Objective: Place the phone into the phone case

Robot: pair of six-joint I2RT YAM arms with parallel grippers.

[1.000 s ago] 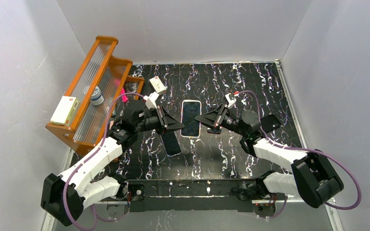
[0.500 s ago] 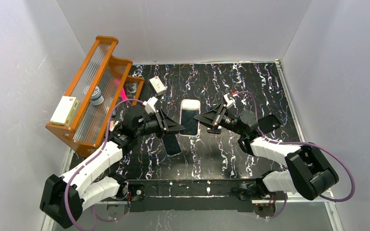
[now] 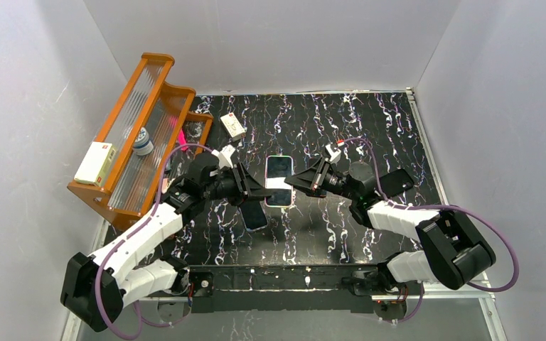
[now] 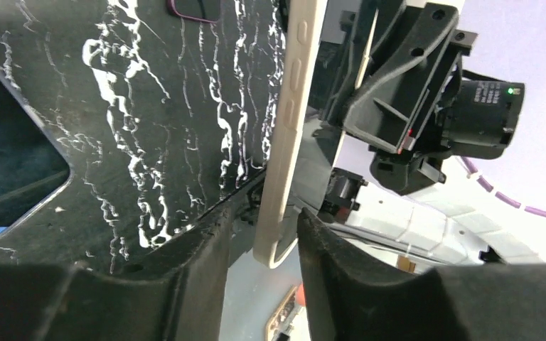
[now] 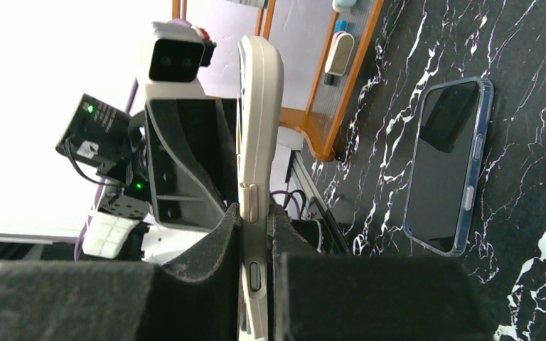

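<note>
A phone in a cream case, dark screen up, is held off the black marbled table between my two grippers. My right gripper is shut on its right edge; in the right wrist view the cream case stands edge-on, clamped between the fingers. My left gripper straddles its left edge. In the left wrist view the case sits between the spread fingers, with a gap on one side. A second dark phone in a bluish clear case lies flat on the table and also shows in the right wrist view.
An orange wooden rack stands at the left, with a white box and a small blue-capped bottle on it. A small white box lies behind the phones. A black flat item lies by the right arm.
The cream-cased phone was already held up off the table; now it is slightly lower. The right gripper still holds it and the left gripper has opened somewhat.
</note>
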